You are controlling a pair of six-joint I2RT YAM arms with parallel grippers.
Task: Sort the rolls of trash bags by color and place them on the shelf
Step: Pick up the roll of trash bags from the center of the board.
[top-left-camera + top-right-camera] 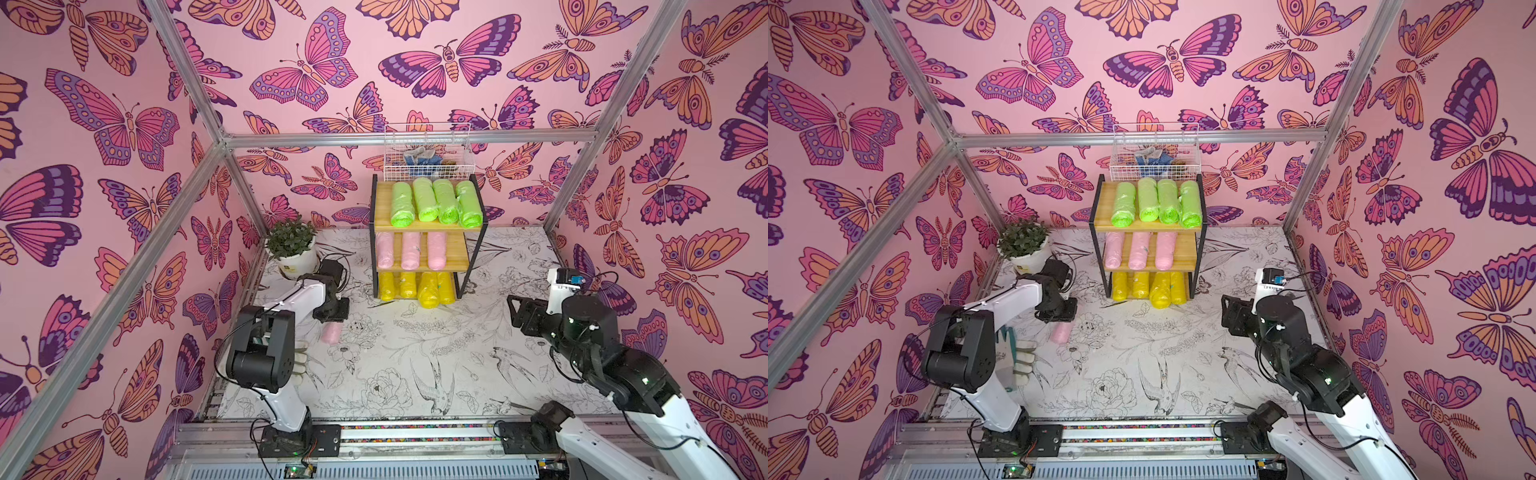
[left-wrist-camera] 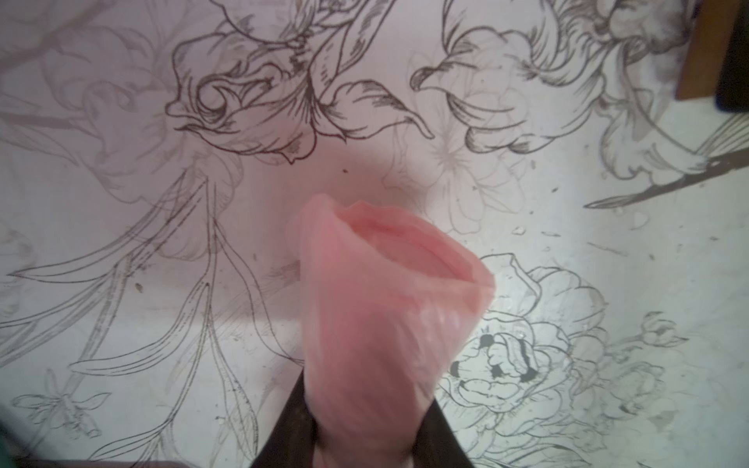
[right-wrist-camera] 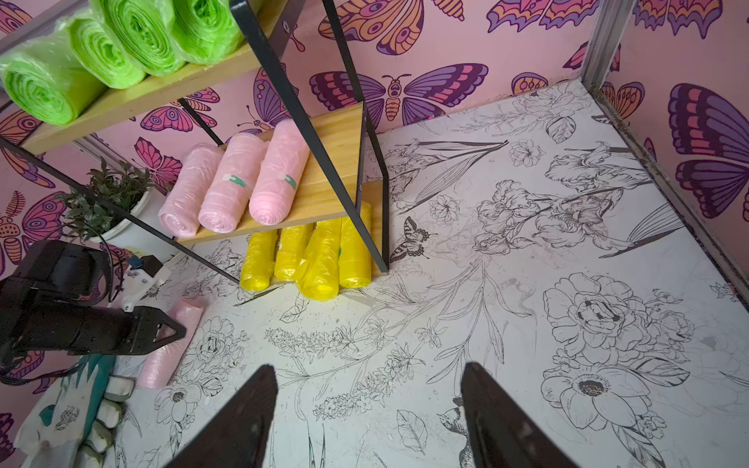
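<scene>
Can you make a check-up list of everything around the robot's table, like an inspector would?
Surface: table with flower drawings.
Job's things: shelf holds four green rolls on top, three pink rolls in the middle, four yellow rolls at the bottom; a fourth, loose pink roll is off the shelf.
Clutter: potted plant, work glove, white wire basket at the back wall.
Grippers: left gripper shut on the loose pink roll; right gripper open, empty.
Cables: black cables along both arms.
Surroundings: butterfly walls, metal frame bars.
</scene>
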